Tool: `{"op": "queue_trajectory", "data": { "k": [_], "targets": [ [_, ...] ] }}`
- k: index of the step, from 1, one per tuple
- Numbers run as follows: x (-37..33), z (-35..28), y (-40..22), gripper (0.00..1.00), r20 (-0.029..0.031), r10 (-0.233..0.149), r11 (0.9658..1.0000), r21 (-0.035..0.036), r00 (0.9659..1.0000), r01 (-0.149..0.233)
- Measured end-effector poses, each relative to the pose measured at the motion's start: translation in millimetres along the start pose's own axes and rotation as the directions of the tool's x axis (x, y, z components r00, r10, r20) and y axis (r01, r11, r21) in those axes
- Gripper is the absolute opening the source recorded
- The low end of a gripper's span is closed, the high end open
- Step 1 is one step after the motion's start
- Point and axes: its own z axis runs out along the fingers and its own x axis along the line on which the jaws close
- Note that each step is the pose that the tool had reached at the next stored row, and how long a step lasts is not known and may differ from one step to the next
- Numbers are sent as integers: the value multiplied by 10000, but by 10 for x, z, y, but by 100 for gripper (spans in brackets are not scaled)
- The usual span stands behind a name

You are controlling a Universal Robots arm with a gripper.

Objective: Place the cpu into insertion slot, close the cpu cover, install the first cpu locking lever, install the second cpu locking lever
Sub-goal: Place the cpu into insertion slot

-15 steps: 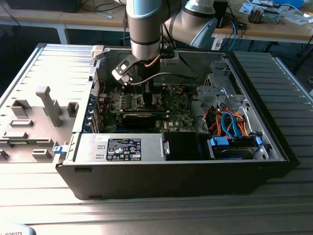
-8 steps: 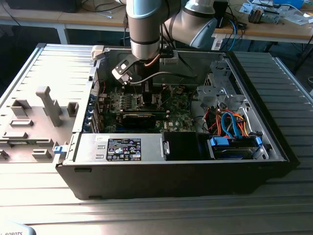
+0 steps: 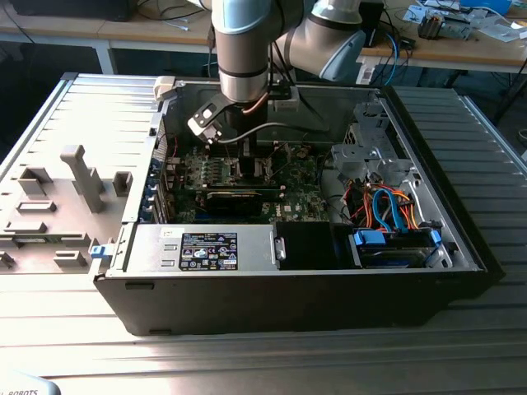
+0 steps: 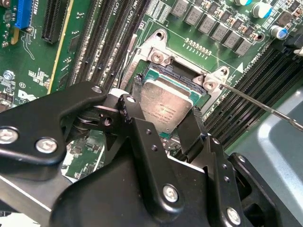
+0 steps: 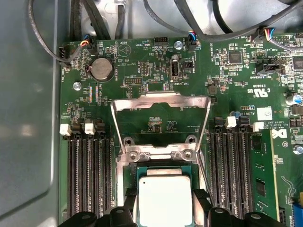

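Grey ribbed metal table carries a large black open-sided computer case lying flat. In the case: a green circuit board on the floor, a silver box with a printed label along the near wall, a long black rectangular card standing on the board, and a blue-fronted drive caddy with orange and blue cables towards the exterior view's right. Grey and blue jointed robot arm reaches down into the case over the board. Rows of narrow black memory slots flank the socket area on both sides. The cpu cover, a thin silvery metal frame with a cut-out centre, is swung open and lies back over the board, away from the socket. A thin bare metal rod juts out from one socket corner across the memory slots. The insertion slot, a small square socket with a silvery rim, has the cpu, a flat square chip with a dull silver top, over it, face up. The chip is square, without a long axis; its edges run parallel to the memory slots. Whether it is fully seated, cannot tell. Black gripper fingers are drawn in narrow against two opposite chip edges, gripping it.
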Motion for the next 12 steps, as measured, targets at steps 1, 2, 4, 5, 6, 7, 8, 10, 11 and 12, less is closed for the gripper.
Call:
{"op": "queue_trajectory", "data": {
  "k": [1,2,4,5,6,7,8,10,11,12],
  "targets": [
    [3,6,0,55,11,0,10000,0,10000,0],
    [6,9,-1,55,16,0,10000,0,10000,0],
    [17,14,-1,55,18,-1,10000,-1,10000,1],
    [23,21,-2,55,15,-2,10000,-2,10000,2],
    [24,24,-3,55,16,-3,10000,-1,10000,3],
    [26,28,-4,55,16,-2,10000,-2,10000,2],
    [28,32,-6,55,22,-2,10000,1,10000,2],
    [29,36,-7,55,21,-2,10000,1,10000,2],
    [29,37,-7,55,20,-1,10000,0,10000,1],
    [30,37,-6,55,19,-1,10000,0,10000,1]
  ]
}}
